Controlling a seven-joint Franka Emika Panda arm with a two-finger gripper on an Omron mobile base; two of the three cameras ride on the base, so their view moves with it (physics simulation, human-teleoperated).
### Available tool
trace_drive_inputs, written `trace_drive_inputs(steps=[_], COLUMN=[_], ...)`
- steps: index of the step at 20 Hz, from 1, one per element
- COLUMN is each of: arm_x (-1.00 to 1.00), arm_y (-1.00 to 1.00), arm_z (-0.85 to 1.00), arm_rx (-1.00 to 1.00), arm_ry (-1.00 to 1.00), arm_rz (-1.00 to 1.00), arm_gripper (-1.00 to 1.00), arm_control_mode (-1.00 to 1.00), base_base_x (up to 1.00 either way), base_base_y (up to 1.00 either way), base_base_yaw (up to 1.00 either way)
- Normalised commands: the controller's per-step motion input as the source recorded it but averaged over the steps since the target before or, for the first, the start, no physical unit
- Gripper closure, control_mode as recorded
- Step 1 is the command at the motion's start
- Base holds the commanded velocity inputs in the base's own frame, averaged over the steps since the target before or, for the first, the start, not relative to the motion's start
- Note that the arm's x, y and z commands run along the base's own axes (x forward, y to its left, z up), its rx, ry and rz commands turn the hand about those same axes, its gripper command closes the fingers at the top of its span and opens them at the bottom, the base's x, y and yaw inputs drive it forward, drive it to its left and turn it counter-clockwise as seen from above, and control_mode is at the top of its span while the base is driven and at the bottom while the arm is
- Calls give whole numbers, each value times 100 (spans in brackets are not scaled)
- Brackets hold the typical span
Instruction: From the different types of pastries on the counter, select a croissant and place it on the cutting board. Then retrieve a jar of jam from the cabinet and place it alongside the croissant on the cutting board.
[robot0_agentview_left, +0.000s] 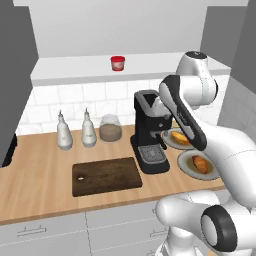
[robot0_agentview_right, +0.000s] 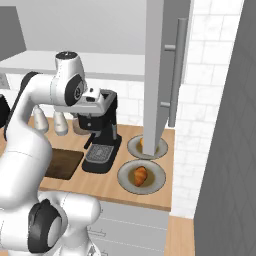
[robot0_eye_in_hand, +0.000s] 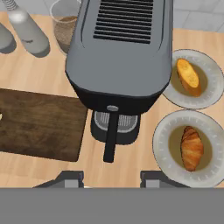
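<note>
While our arm hangs high over the counter (robot0_agentview_left: 45, 185), above the coffee machine (robot0_eye_in_hand: 122, 57), the board (robot0_eye_in_hand: 39, 124) lies bare to its left. The gripper (robot0_eye_in_hand: 111, 177) stands apart and empty. The croissant (robot0_eye_in_hand: 191, 148) sits on the nearer plate (robot0_eye_in_hand: 164, 135), down and right of the fingertips, its long axis running along our view, tips near and far. The jar (robot0_agentview_left: 118, 63) waits on the cabinet shelf.
</note>
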Motion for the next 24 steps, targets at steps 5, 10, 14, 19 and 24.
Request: trace_drive_inputs(steps=[5,10,14,19,24], arm_x=[-9,-46,-9,0,-22], arm_y=[0,-48,-99,-78,-41], arm_z=[0,-23,-34,-55,-74], arm_rx=[0,-1,0,0,0], arm_ry=[-3,1,22,16,4], arm_rz=[0,-7,-18,-15,-9], arm_gripper=[-100,-100,-100,-100,-100], arm_control_mode=[-100,-100,-100,-100,-100], base_base_x=[0,0,0,0,0], base_base_y=[0,0,0,0,0], base_base_yaw=[0,0,0,0,0])
